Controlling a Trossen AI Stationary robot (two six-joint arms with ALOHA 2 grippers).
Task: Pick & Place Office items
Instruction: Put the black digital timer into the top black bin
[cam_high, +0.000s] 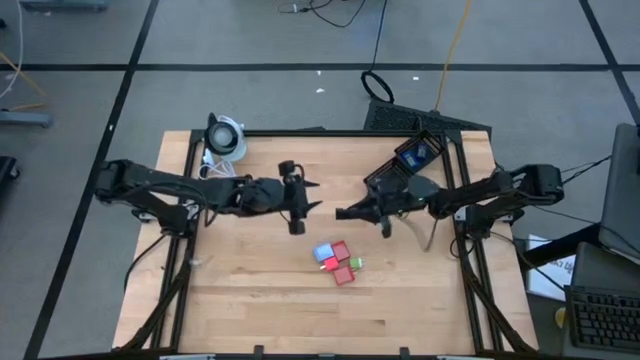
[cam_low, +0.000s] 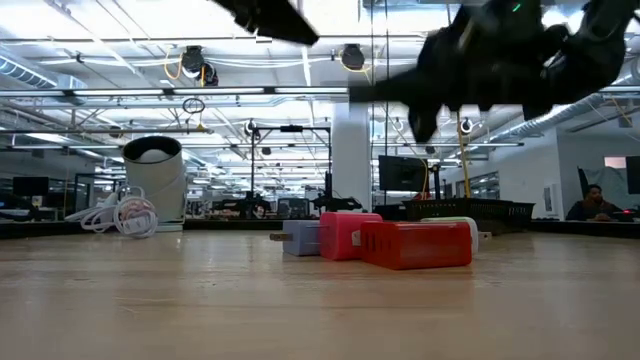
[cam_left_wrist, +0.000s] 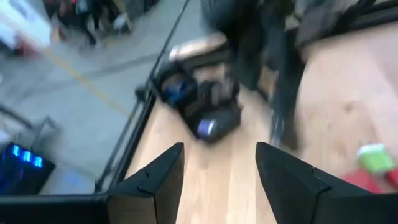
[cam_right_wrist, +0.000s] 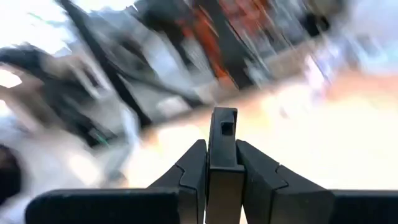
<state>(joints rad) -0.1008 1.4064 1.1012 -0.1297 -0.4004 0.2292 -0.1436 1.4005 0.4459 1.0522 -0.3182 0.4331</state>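
right gripper (cam_right_wrist: 222, 163) clenched on black block (cam_right_wrist: 222, 134), aloft | left gripper (cam_left_wrist: 219, 163) released, moving above mid-table | basket (cam_high: 425, 150) at 1 o'clock | cluster (cam_high: 337, 261) still unpicked

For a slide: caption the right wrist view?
Right gripper jaws shut on a black block, above the wooden table.

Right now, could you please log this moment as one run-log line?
left end effector: open, empty, raised | right end effector: shut on black block | cluster of blocks: on table

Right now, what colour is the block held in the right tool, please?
Black block, clearest in the right wrist view.
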